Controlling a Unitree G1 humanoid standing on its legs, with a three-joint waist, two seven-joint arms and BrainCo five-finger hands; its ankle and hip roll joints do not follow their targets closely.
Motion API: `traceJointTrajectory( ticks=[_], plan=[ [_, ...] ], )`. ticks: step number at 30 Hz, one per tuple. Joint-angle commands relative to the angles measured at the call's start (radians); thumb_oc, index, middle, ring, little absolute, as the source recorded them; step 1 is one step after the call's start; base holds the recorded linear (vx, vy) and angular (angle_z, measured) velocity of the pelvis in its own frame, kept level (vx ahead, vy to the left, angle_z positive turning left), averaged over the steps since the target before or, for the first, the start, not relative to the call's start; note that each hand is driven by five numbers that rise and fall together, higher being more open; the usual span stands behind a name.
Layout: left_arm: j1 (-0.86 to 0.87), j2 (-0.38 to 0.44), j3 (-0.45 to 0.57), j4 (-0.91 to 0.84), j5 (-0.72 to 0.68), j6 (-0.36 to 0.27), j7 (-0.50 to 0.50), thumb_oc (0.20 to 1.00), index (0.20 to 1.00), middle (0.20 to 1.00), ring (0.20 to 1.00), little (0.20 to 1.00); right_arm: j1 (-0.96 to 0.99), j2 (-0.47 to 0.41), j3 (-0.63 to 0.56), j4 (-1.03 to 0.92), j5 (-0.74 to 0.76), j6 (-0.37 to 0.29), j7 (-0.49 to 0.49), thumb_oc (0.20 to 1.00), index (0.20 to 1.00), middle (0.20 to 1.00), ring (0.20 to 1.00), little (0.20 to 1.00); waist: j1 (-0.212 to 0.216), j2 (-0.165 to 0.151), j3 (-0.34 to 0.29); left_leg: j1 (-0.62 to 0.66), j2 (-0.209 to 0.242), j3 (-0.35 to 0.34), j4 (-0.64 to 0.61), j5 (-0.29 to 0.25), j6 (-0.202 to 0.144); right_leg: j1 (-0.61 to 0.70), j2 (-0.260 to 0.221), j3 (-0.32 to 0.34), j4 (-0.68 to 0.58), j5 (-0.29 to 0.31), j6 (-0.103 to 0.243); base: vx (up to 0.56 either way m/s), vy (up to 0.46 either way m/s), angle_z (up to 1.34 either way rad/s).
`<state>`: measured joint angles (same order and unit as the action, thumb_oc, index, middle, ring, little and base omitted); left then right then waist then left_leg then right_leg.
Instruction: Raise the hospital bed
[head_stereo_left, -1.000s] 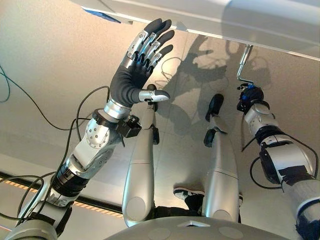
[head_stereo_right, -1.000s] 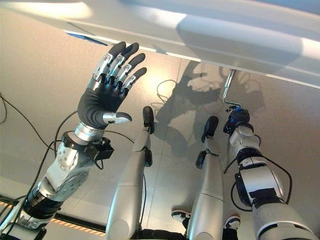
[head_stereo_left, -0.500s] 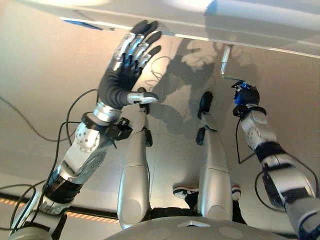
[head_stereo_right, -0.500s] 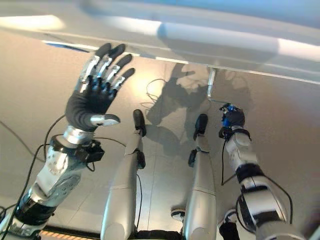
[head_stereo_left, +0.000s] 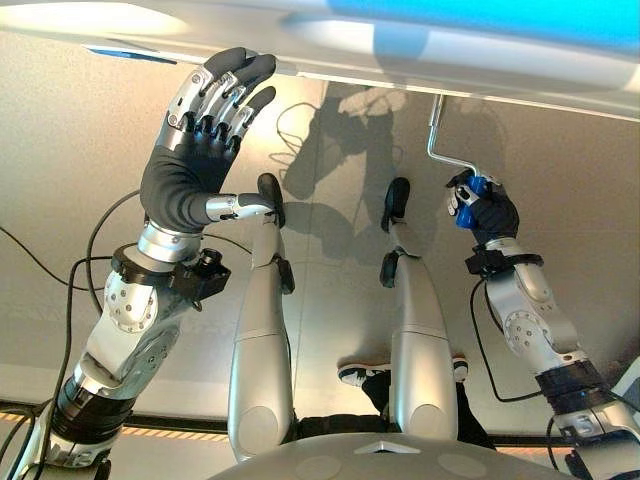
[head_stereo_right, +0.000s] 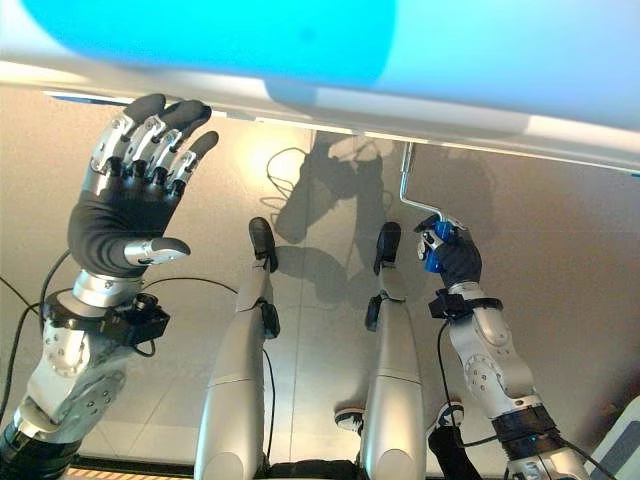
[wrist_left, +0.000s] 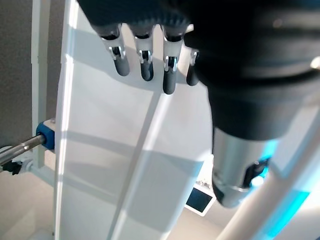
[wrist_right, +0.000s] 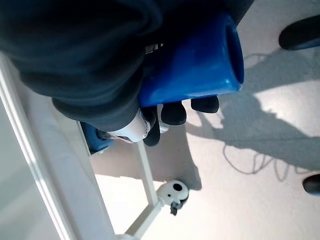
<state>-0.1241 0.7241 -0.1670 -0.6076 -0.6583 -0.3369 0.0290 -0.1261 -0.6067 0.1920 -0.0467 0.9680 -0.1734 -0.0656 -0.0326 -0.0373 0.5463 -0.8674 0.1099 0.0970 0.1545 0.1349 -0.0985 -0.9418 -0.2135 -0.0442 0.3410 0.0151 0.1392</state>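
Note:
The hospital bed's white edge (head_stereo_left: 400, 50) runs across the far side of the view. From under it a bent metal crank rod (head_stereo_left: 434, 130) hangs down and ends in a blue handle (head_stereo_left: 466, 190). My right hand (head_stereo_left: 490, 213) is shut on that handle; in the right wrist view its fingers (wrist_right: 172, 112) curl round the blue handle (wrist_right: 195, 65). My left hand (head_stereo_left: 190, 170) is raised at the left, open with straight fingers (wrist_left: 145, 62), close to the bed's white panel (wrist_left: 125, 150) and holding nothing.
Pale floor lies below the bed. A black-and-white shoe (head_stereo_left: 365, 375) shows on the floor near me. A white frame bar with a small round fitting (wrist_right: 172, 192) stands under the bed beside the crank.
The whole view has shifted. My right hand has swung the blue handle round, from straight below the rod to its lower right. My left hand stays raised and open.

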Motion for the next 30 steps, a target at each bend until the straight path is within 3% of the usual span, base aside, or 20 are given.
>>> traceJointTrajectory(
  ticks=[1, 6, 12, 24, 29, 30],
  plan=[
    [0.043, 0.024, 0.038, -0.071, 0.064, -0.037, -0.012, 1.000, 1.000, 1.000, 1.000, 1.000, 0.111, -0.088, -0.052, -0.378, 0.144, -0.190, 0.187, 0.200, 0.200, 0.200, 0.200, 0.200, -0.037, -0.042, -0.026, 0.032, 0.041, -0.044, 0.104, -0.087, -0.033, 0.069, 0.032, -0.061, -0.050, 0.045, 0.044, 0.00, 0.035, 0.02],
    [-0.009, 0.002, -0.010, -0.027, 0.074, -0.041, 0.008, 1.000, 1.000, 1.000, 1.000, 1.000, -0.070, -0.071, 0.143, -0.351, 0.146, -0.145, 0.186, 0.200, 0.200, 0.200, 0.200, 0.200, -0.001, -0.027, -0.026, 0.021, 0.024, -0.063, 0.111, -0.087, -0.026, 0.094, 0.014, -0.080, -0.062, 0.048, 0.044, 0.01, 0.040, 0.10],
    [-0.072, -0.061, -0.060, 0.013, 0.064, -0.041, 0.047, 1.000, 1.000, 1.000, 1.000, 1.000, -0.348, 0.110, 0.289, -0.233, 0.111, -0.155, 0.092, 0.200, 0.200, 0.200, 0.200, 0.200, 0.057, 0.003, -0.026, 0.007, -0.001, -0.086, 0.122, -0.094, -0.017, 0.119, -0.009, -0.105, -0.067, 0.046, 0.044, 0.01, 0.037, 0.07],
    [-0.118, -0.080, -0.116, 0.020, 0.042, -0.047, 0.070, 1.000, 1.000, 1.000, 1.000, 1.000, -0.609, 0.249, 0.404, 0.032, -0.020, -0.100, -0.006, 0.200, 0.200, 0.200, 0.200, 0.200, 0.119, 0.040, -0.026, -0.003, -0.028, -0.107, 0.128, -0.098, -0.011, 0.149, -0.033, -0.125, -0.088, 0.052, 0.043, 0.01, 0.031, 0.05],
    [-0.143, -0.095, -0.163, 0.032, 0.004, -0.062, 0.062, 1.000, 1.000, 1.000, 1.000, 1.000, -0.748, 0.381, 0.419, 0.445, -0.109, -0.046, -0.070, 0.200, 0.200, 0.200, 0.200, 0.200, 0.151, 0.066, -0.026, -0.006, -0.036, -0.108, 0.130, -0.100, -0.008, 0.153, -0.041, -0.126, -0.096, 0.056, 0.044, 0.00, 0.037, 0.01],
    [-0.143, -0.095, -0.163, 0.032, 0.004, -0.062, 0.062, 1.000, 1.000, 1.000, 1.000, 1.000, -0.748, 0.381, 0.419, 0.445, -0.109, -0.046, -0.070, 0.200, 0.200, 0.200, 0.200, 0.200, 0.151, 0.066, -0.026, -0.006, -0.036, -0.108, 0.130, -0.100, -0.008, 0.153, -0.041, -0.126, -0.096, 0.056, 0.044, 0.01, 0.043, 0.01]
  ],
)
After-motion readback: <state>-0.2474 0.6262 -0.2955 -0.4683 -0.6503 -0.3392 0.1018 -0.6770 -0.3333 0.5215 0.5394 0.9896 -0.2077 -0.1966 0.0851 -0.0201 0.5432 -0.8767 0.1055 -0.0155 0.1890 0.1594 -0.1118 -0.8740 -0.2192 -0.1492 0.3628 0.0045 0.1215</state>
